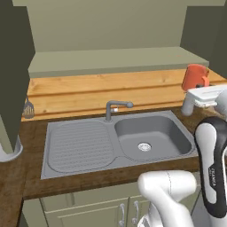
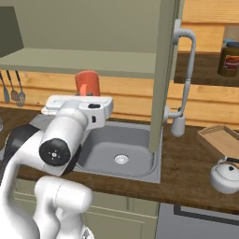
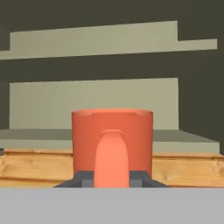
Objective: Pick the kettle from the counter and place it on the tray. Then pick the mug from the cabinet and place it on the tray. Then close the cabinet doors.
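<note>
The orange-red mug (image 1: pixel 194 75) (image 2: pixel 87 82) hangs in the air below the cabinet's shelf (image 1: pixel 119 60), in front of the wooden backsplash. My gripper (image 1: pixel 201 84) (image 2: pixel 87 95) (image 3: pixel 112 180) is shut on it from the near side, the two dark fingertips (image 3: pixel 83 180) flanking its handle (image 3: pixel 112 157). The silver kettle (image 2: pixel 226 176) sits at the far right, right in front of the light-wood tray (image 2: pixel 222 140); I cannot tell whether it touches the tray. Both cabinet doors (image 2: pixel 163 70) (image 1: pixel 13 66) stand open.
The steel sink (image 1: pixel 119 142) with its tap (image 1: pixel 116 106) lies under the arm in the dark counter (image 2: pixel 186 172). A brown labelled jar (image 2: pixel 229 58) stands on a shelf at right. Utensils (image 2: pixel 11 88) hang on the left wall. The open right door juts out between mug and tray.
</note>
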